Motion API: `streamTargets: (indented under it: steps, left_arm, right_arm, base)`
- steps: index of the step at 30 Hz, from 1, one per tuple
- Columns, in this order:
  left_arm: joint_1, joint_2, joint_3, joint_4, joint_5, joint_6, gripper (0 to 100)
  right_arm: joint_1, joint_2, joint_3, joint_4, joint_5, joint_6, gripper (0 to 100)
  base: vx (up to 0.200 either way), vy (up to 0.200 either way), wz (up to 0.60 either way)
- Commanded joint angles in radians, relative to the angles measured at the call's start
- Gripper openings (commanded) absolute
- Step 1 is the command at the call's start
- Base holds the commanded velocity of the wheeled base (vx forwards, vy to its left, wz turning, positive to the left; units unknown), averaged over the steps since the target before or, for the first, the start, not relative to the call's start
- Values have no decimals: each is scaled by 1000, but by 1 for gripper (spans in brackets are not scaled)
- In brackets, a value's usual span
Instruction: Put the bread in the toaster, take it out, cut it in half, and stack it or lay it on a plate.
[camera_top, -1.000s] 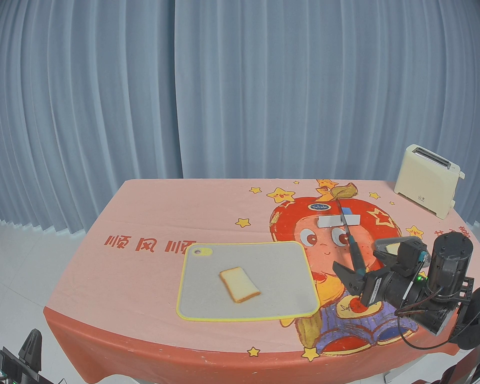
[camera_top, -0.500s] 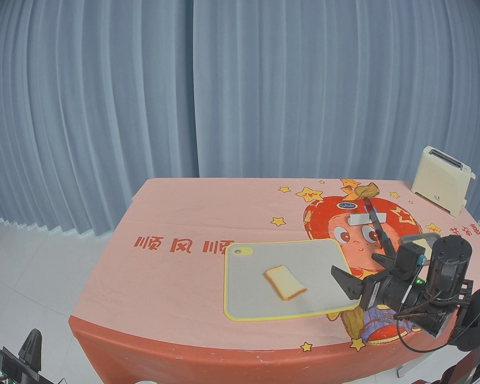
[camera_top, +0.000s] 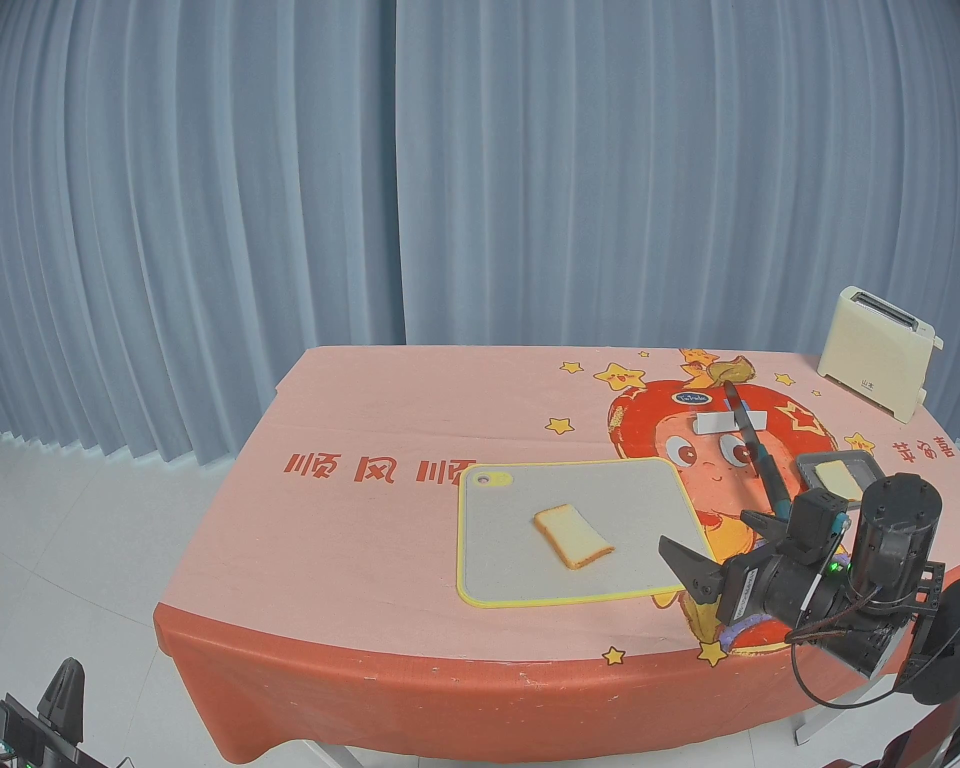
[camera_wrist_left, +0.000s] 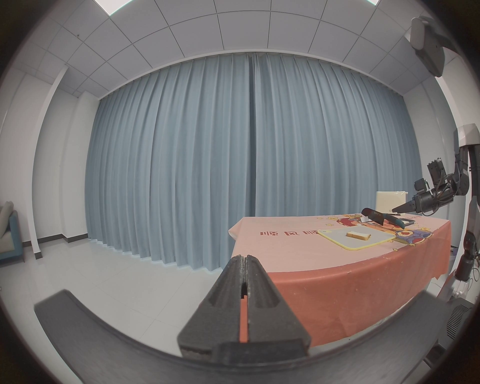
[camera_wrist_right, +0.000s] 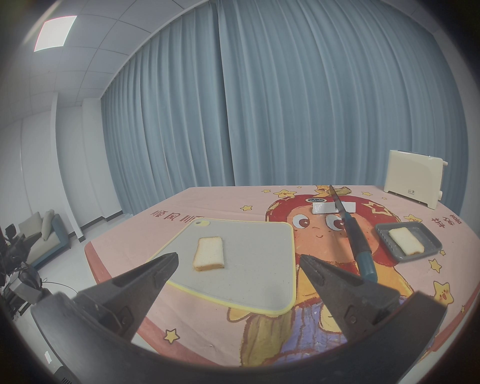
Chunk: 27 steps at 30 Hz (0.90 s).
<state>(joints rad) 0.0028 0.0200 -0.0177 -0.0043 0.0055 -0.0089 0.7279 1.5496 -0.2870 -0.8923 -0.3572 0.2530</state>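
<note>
A: Where is the bread?
B: A pale square slice of bread with a brown crust (camera_top: 573, 536) lies flat near the middle of the grey cutting board with a yellow rim (camera_top: 640, 500), a little below the centre of the head frame. The board sits on the desk covered in a pink-orange cartoon cloth (camera_top: 380, 540).
A: And the right hand?
B: The black right hand (camera_top: 708, 532) hangs at the lower right of the frame, by the board's near right corner, over the desk's front edge. Its fingers stand wide apart with nothing between them.
A: What else is on that side?
B: A knife with a teal handle and dark blade (camera_top: 755, 450) lies right of the board, its blade resting across a small white card (camera_top: 710, 424). Just right of the handle is a dark grey rectangular tray (camera_top: 806, 468) holding a second pale slice (camera_top: 838, 478). The cream-coloured slot toaster (camera_top: 878, 352) stands at the desk's far right corner, well apart from the board.
A: The left hand?
B: The black left hand (camera_wrist_left: 243, 265) is off the desk, in the lower left corner of the head frame, with its fingers pressed together on nothing. A blue-grey pleated curtain (camera_top: 400, 170) fills the background.
</note>
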Motion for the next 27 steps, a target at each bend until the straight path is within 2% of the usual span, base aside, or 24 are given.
streamTargets:
  steps: [1, 15, 17, 27]
  left_arm:
    - [0, 1, 18, 0, 1, 0, 0]
    - [0, 1, 18, 0, 2, 0, 0]
    - [0, 1, 18, 0, 2, 0, 0]
    - [0, 1, 18, 0, 2, 0, 0]
  right_arm:
    - [1, 3, 0, 1, 0, 0, 100]
    - [-1, 6, 8, 6, -2, 0, 100]
    - [-1, 3, 22, -2, 0, -3, 100]
    - [-1, 70, -69, 46, 14, -58, 100]
  base:
    - [0, 200, 0]
    - [0, 200, 0]
    - [0, 0, 0]
    - [0, 0, 0]
